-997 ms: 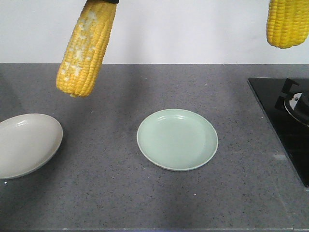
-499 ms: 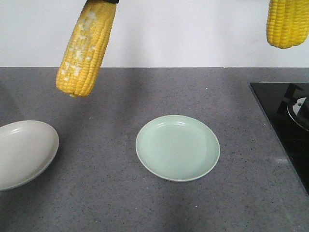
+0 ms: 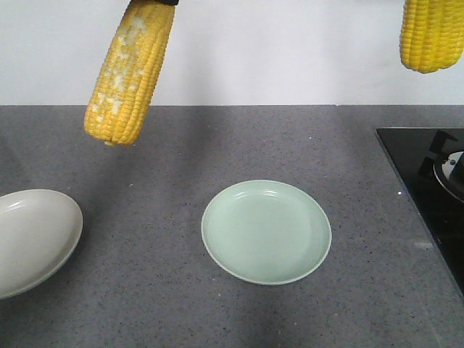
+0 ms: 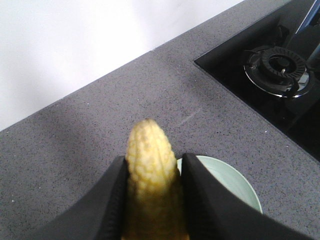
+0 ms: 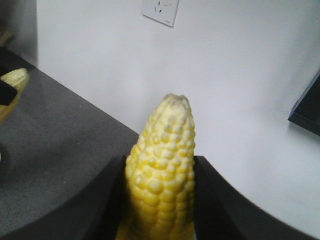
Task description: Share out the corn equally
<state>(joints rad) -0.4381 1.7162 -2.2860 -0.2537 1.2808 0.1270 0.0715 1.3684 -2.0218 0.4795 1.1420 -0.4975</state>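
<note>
Two stiff, knobbly yellow corn cobs (image 3: pixel 129 72) (image 3: pixel 431 35) hang at my frame's upper corners, left hand (image 4: pixel 152 200) and right hand (image 5: pixel 159 200) each clamped near one end of its cob, likely hefty and slippery.

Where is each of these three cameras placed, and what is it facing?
Front view: from the robot, looking down at the counter, green plate, white plate; two held corn cobs hang in.
Left wrist: behind the left fingers, which clamp a cob over the green plate.
Right wrist: behind the right fingers, which clamp a cob, facing the wall.
Shared: front and left views show the stove.
</note>
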